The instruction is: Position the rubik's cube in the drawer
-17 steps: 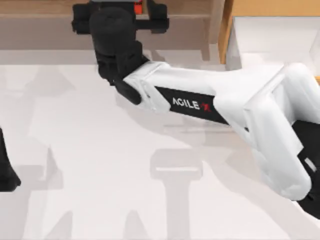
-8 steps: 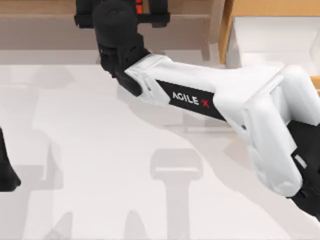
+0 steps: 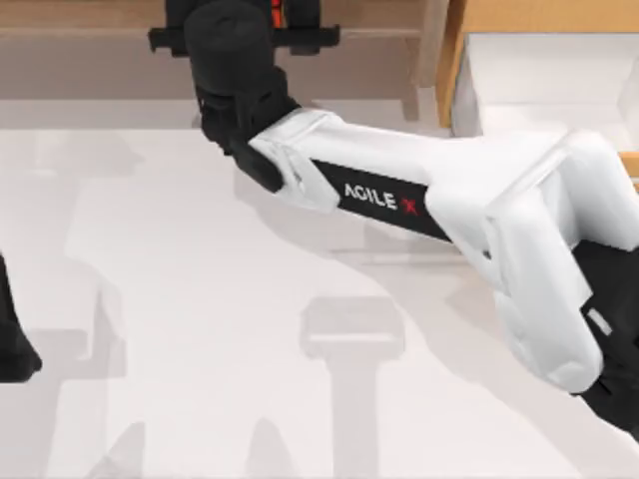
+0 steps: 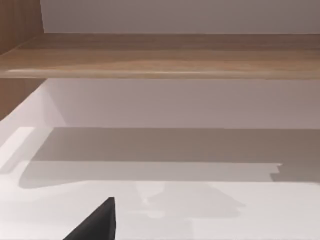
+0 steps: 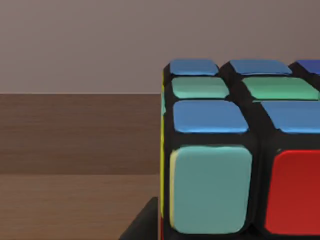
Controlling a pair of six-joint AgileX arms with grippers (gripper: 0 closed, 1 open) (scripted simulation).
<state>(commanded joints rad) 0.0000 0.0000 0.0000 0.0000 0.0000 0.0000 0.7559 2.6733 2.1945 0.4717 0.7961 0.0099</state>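
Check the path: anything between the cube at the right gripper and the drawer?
Possibly. The rubik's cube sits close at the right gripper, at the shelf, top view's upper left. The drawer lies upper right; the shelf's upright post stands between them.

Right arm [image 3: 419, 190] stretches across to the far left-centre; left arm [image 3: 12, 344] sits parked at left edge.

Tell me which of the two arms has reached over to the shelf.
The right arm, stretched across the table to the shelf; the left arm sits parked at the table's left edge.
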